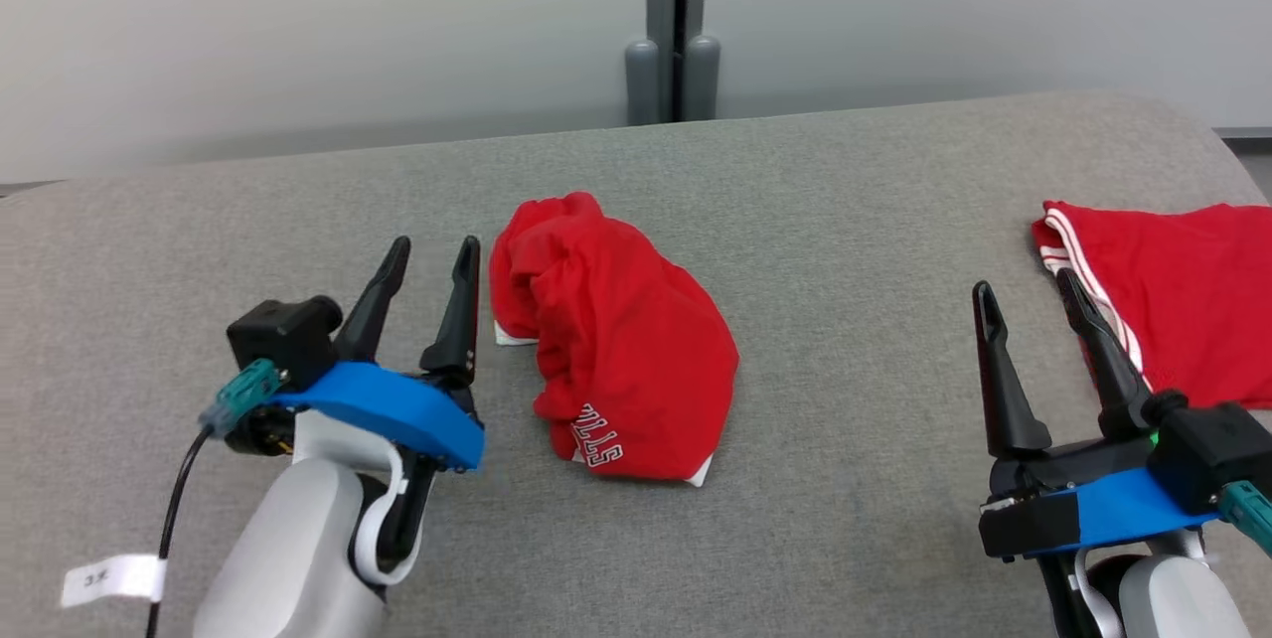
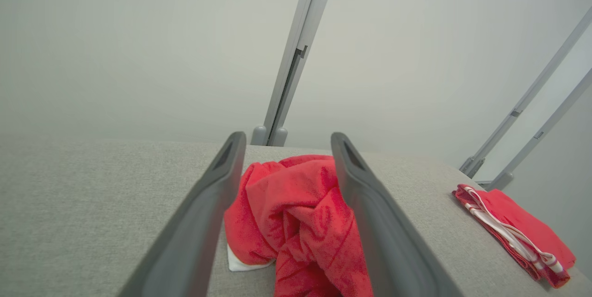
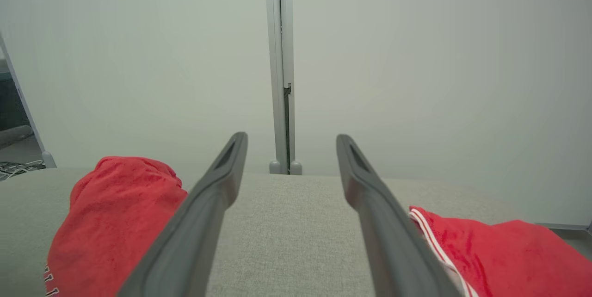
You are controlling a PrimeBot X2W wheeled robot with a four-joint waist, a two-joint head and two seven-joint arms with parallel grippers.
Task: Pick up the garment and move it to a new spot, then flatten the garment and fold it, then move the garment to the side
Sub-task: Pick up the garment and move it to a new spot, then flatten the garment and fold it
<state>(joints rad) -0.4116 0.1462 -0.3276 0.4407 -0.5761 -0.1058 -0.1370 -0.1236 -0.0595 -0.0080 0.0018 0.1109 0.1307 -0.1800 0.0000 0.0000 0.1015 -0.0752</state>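
Clearly the red garment is far from folded: it lies as a crumpled heap about the middle of the grey tabletop, a little toward the left half, with white lettering showing upside down at its near edge and small white corners poking out from under it at the left and near sides. Nothing holds it. The left gripper sits just beside the heap's left flank, its fingers spread apart with only air between them, the tips pointing toward the far edge. The right gripper is well apart from the heap, near the right edge, its fingers likewise spread and holding nothing. Just beyond it a second red garment with white stripes lies fairly flat against the right edge, running out of the head view. Whether the heap already lies in its new spot cannot be told from these views. By my judgement the flattening has not started, since the cloth is bunched and doubled over itself, so spreading it out, folding it and shifting it to the side all remain.
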